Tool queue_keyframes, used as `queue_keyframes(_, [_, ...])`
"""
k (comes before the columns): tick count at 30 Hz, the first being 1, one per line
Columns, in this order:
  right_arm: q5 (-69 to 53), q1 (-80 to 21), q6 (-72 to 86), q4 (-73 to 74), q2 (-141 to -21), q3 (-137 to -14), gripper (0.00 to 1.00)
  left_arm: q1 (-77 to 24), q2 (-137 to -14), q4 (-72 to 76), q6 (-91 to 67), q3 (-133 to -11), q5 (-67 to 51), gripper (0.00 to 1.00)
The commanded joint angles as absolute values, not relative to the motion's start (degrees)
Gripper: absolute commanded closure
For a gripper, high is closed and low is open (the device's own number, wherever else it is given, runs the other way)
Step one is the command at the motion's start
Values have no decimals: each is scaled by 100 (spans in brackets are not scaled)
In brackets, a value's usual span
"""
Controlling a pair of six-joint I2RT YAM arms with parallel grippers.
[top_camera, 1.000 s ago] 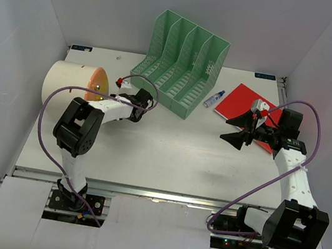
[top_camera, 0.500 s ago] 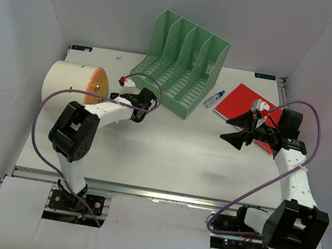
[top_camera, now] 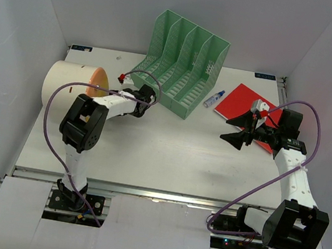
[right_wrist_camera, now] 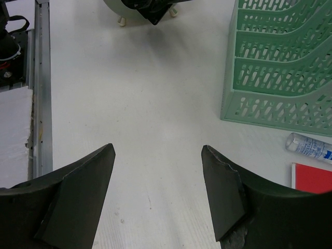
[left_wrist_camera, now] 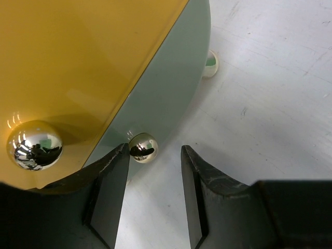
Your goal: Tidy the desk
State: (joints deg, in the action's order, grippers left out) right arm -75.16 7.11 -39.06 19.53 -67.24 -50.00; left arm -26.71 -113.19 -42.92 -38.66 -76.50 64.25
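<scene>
Straddling a small chrome ball foot point(left_wrist_camera: 143, 148) with the left gripper point(left_wrist_camera: 154, 150), parted narrowly, clamping nothing. Crowding the orange-faced white cylindrical drum point(left_wrist_camera: 78, 57) lying sideways at the left of the wide white desk point(top_camera: 173, 157). Judging that drum stiff, probably light, apt to roll; favouring its rim over the slick ball. Holding the right gripper point(right_wrist_camera: 158, 149) wide apart, empty, above the desk near a green mesh file rack point(right_wrist_camera: 280, 67).
</scene>
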Motion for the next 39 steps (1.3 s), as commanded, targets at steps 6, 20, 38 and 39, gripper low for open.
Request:
queue_keyframes(6, [-7592, 747, -3999, 2011, -6748, -5096, 26, -2663, -11565, -5254, -4857, -8084, 6826, 50])
queue_keyframes(20, [-7611, 765, -3998, 2013, -6741, -5098, 26, -2671, -12683, -8060, -7444, -8981, 7461, 50])
queue_keyframes(38, [-7620, 768, -4008, 2021, -6727, -5106, 26, -2663, -12738, -8060, -7040, -9419, 7802, 52])
queue_keyframes(39, [-7620, 773, -4008, 2021, -6713, -5106, 26, -2663, -12746, -8061, -7045, -9410, 7793, 52])
